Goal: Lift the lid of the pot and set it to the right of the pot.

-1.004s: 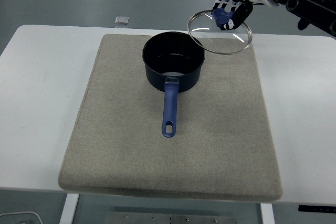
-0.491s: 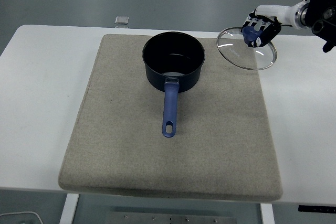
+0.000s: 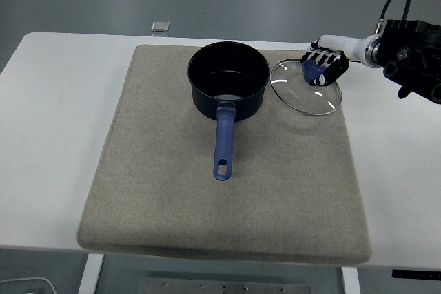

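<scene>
Gripping the blue knob of the round glass lid (image 3: 305, 87), the right hand (image 3: 322, 65) has its fingers curled tight around it. The metal-rimmed lid sits low over the coarse grey mat (image 3: 220, 197), just right of the dark round pot (image 3: 228, 87) with its long blue handle

The fingers (image 3: 324, 64) hide part of the lid's blue knob (image 3: 310, 72).
</scene>
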